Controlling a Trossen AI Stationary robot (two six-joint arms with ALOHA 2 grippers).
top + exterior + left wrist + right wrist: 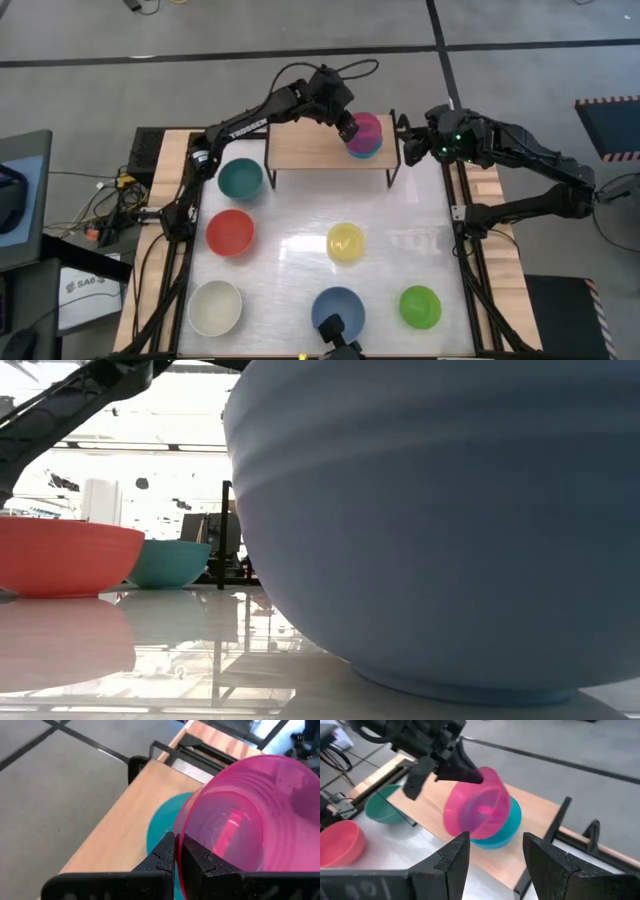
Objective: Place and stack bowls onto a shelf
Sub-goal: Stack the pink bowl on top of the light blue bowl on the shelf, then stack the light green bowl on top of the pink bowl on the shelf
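Blue bowl [440, 520] fills the low view's right. Upper centre of the high view: left gripper [176, 851] is clamped on the tilted magenta bowl [366, 128] rim, over the cyan bowl [366, 150] on the shelf [300, 146]. Right gripper [492, 852] waits beside, fingers apart. Judged light, stiff, slippery plastic; rim is the hold.

Bright even light, glare on the glossy white tabletop [300, 240], blurred close blue bowl [450, 520].

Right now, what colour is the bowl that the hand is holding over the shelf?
Magenta pink bowl, tilted over a cyan bowl; clearest in the right wrist view.
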